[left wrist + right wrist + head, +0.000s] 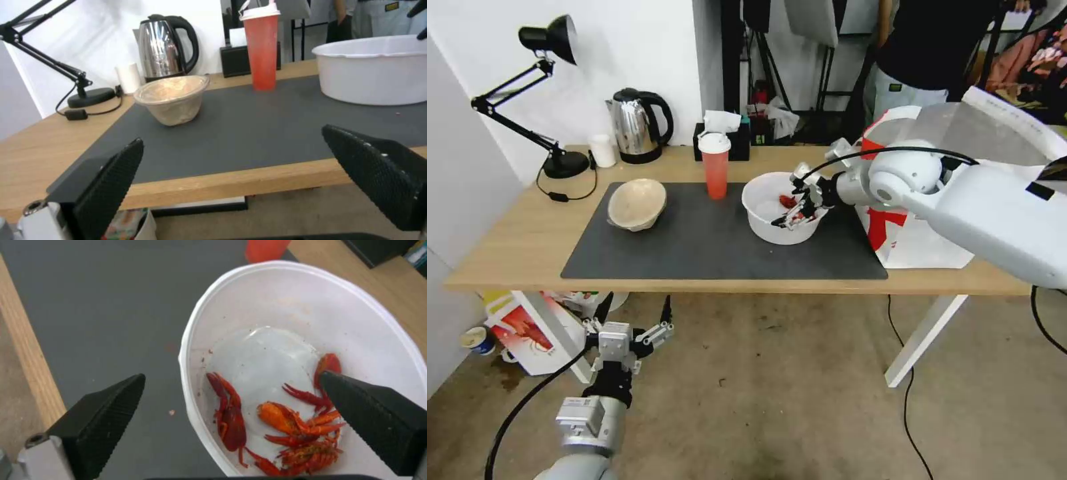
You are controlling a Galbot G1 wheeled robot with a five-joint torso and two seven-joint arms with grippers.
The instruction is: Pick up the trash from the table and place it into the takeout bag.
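On the table [514, 233], a white round bowl [764, 207] holding red crayfish scraps [289, 426] sits at the right of the grey mat [707, 247]. My right gripper [790, 203] is open astride the bowl's near rim [189, 350], one finger [369, 413] over the scraps inside and the other [102, 416] outside above the mat. A tall red cup [716, 170] with a white lid stands behind the bowl. To the left lies a tilted beige fibre bowl [637, 203]. The red-and-white takeout bag [914, 247] stands at the table's right end, largely hidden by my right arm. My left gripper [637, 303] hangs open below the table's front edge.
Along the back edge stand a black desk lamp [554, 160], a small white cup [604, 150], a steel kettle [639, 127] and a black tissue box [737, 147]. A smaller white bag with a crayfish picture [527, 330] sits on the floor under the table's left end.
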